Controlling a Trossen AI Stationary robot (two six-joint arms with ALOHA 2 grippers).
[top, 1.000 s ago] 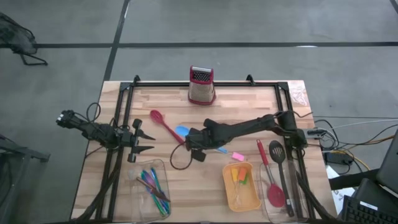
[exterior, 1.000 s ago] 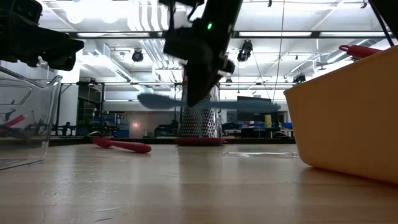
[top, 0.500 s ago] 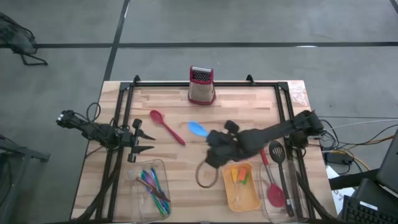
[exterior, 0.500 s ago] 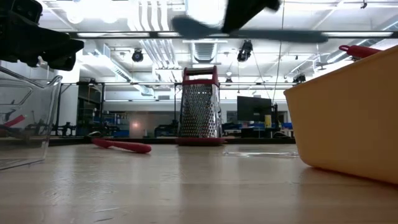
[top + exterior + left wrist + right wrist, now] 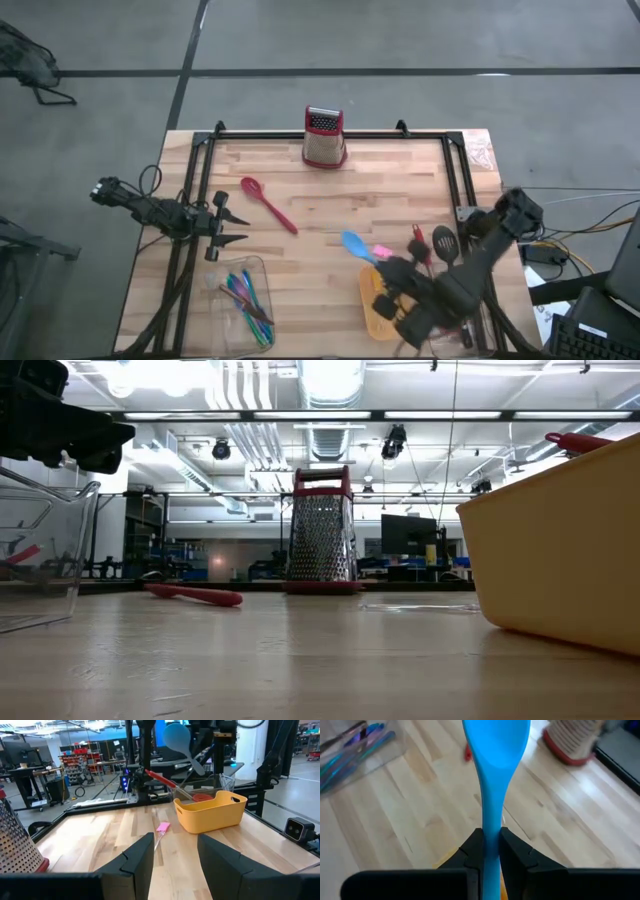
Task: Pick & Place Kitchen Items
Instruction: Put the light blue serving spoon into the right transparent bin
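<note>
Blue plastic, a long-handled spoon (image 5: 494, 780), is pinched between the fingers of the right gripper (image 5: 491, 851), its bowl pointing out ahead; a second ago that gripper held it low over the middle of the table near the red spoon (image 5: 268, 203), and since then the arm has swung back and to its own side, so the blue bowl now shows just beside the orange tray (image 5: 372, 318) and the pink piece (image 5: 381, 251); the low view, where the spoon passed in front of the grater (image 5: 322, 530), is now free of it; my reading is that the pick is done and the carry is nearly over, with the release still to come, probably into the clear tray (image 5: 456, 342) at the right edge where a black spatula (image 5: 446, 246) and a red one already lie; the left gripper (image 5: 228, 226) has not stirred, jaws apart and holding nothing, at the left edge above the clear bin of coloured sticks (image 5: 243, 296); the red spoon stays on the bare wood, unmoved
</note>
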